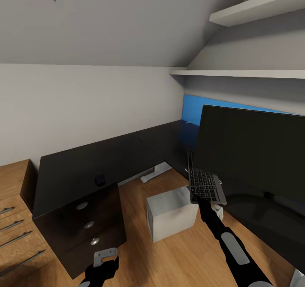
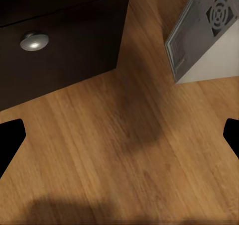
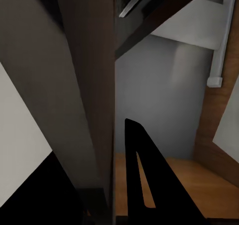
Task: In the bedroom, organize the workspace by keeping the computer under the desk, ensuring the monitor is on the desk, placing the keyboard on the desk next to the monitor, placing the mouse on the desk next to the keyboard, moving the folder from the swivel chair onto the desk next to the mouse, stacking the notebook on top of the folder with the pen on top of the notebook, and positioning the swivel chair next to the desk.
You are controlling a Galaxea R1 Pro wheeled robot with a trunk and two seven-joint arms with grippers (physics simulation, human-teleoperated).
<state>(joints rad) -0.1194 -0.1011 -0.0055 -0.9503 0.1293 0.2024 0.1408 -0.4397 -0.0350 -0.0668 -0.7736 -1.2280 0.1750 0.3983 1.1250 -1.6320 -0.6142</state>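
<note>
Head view, slim grey keyboard (image 1: 203, 184), black keys, clamped in right pincer (image 1: 199, 201), left pincer (image 1: 105, 255) spread.

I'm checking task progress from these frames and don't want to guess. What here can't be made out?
- Monitor, head view: foot and right side cut off by the picture edge.
- Blue panel, head view: mostly hidden behind the monitor.
- Small black item on the desk: too small to identify.
- Keyboard: the right tool sits hidden under it.

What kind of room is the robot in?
Probably a home office corner under a sloping ceiling: a long black desk with drawers, a wide monitor, and a grey computer on the wooden floor. The right gripper holds a keyboard.
</note>
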